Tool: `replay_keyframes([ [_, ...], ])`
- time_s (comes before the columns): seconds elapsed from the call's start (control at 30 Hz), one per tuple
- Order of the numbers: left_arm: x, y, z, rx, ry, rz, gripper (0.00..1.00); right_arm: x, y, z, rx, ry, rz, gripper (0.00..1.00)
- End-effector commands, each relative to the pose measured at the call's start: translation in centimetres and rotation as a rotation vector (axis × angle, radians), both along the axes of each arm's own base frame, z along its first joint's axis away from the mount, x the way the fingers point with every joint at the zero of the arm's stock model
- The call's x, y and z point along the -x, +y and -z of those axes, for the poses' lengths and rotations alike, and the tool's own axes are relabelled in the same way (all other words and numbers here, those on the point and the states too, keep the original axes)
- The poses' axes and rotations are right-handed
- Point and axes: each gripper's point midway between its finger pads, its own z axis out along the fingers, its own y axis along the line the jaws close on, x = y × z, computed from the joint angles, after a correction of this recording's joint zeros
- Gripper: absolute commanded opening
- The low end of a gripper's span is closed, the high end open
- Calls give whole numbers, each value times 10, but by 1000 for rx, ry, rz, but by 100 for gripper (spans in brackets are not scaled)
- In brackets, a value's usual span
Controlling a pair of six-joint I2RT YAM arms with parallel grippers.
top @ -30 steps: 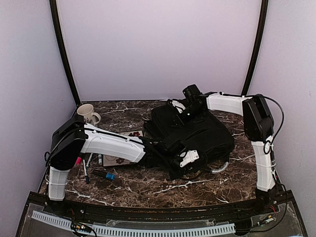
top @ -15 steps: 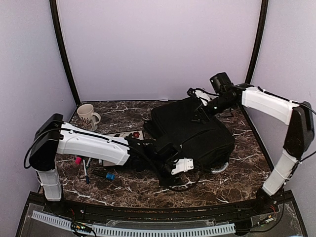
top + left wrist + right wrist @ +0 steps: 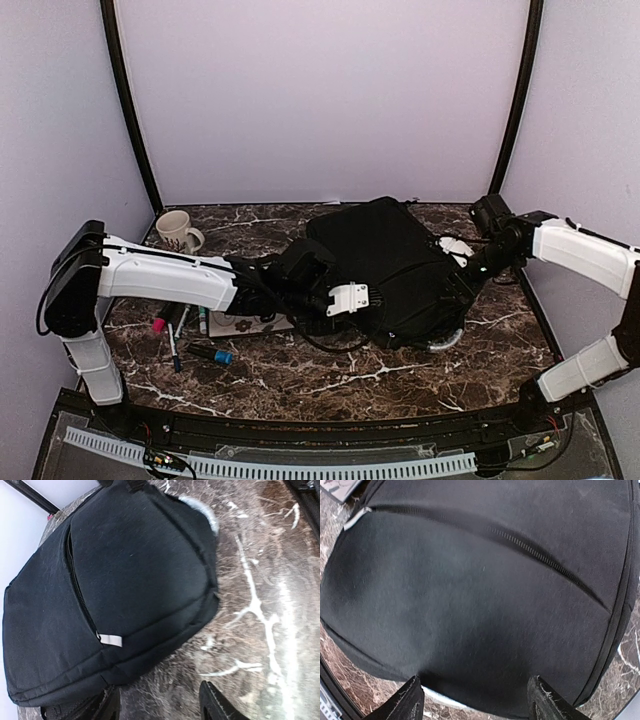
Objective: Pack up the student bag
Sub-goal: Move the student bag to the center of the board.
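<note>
**A:** How does the left gripper [image 3: 157, 707] stand?

**B:** Its jaws are spread, with nothing between them but bare table [image 3: 260, 605]. Just ahead lies the bag [image 3: 125, 580], filling the upper left of the wrist view. Its zip [image 3: 80, 590] runs away from the fingers, and the white pull tab [image 3: 111, 640] is at the near end.

**A:** And the right gripper [image 3: 475, 700]?

**B:** It is also spread and empty. The bag's bulging side fills the frame above its fingers. It is so close that I cannot tell whether the tips touch the fabric.

**A:** How does it look from overhead?

**B:** The bag sits in the middle of the frame, between the two grippers. The left one is at its lower-left edge and the right one at its right edge. I judge that its long side slants from upper centre to lower right.

**A:** What does the coming move turn on?

**B:** The zip looks shut along the stretch that shows, so opening it likely comes first. The tab faces the left gripper, which makes that arm the nearer one. The pens [image 3: 172, 345] and the mug [image 3: 178, 232] lie at the left of the frame beside the left arm, well apart from the right arm.
</note>
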Motion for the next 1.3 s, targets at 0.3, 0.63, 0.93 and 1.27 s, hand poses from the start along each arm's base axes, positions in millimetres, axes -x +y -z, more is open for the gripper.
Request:
replay_keyframes([
  [0.3,-17,-52,11,-9,-174,201,60,-30,-19,40,68,31,95,68],
  [0.63,-20,-72,50,-144,-290,270,58,-50,-23,51,58,47,133,68],
  [0.93,-32,-89,48,-116,-298,240,32,-90,-36,65,67,48,193,67],
  [1.27,-65,-121,36,18,-130,120,9,-120,-45,-24,-38,-84,269,76],
])
